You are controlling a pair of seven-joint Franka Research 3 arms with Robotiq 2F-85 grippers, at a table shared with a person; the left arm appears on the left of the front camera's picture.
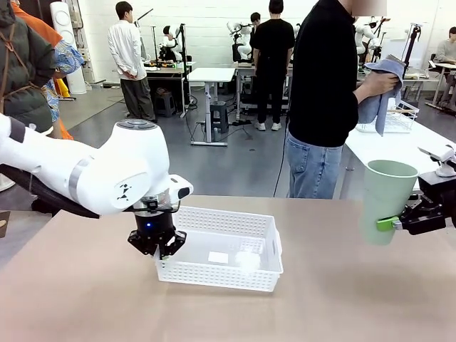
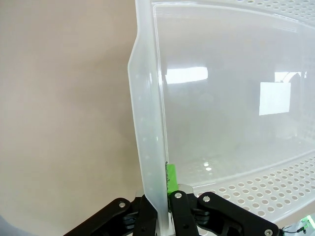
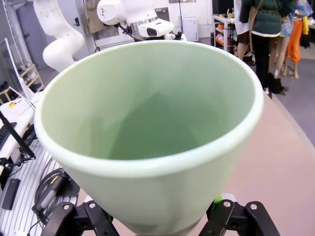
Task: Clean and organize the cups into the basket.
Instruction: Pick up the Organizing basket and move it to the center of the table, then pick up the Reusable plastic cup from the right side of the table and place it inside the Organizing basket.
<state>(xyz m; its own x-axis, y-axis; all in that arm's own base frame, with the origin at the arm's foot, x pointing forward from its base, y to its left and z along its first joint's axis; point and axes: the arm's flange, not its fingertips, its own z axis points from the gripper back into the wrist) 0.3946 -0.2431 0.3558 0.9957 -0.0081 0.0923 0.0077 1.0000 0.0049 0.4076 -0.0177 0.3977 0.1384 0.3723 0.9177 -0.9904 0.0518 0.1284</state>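
Observation:
The white lattice basket [image 1: 214,273] sits at the middle of the tan table. My left gripper [image 1: 162,251] comes down on the basket's left short end. In the left wrist view its jaws are shut on the thin rim of that basket wall [image 2: 147,123], with a green pad [image 2: 171,177] pressed on the inner side; the left gripper [image 2: 165,199] sits at the bottom edge. At the table's right edge my right gripper [image 1: 395,224] is shut on a pale mint green cup [image 1: 385,199], held upright above the table with its mouth up. From the right wrist, the cup [image 3: 147,123] sits between the right gripper [image 3: 155,219] fingers.
A person stands at the far side, right of centre, with both hands in a blue-grey cloth [image 1: 381,89]. Behind them a white table carries a white wire basket [image 1: 395,117]. Bare tabletop [image 1: 320,299] lies between the basket and the cup.

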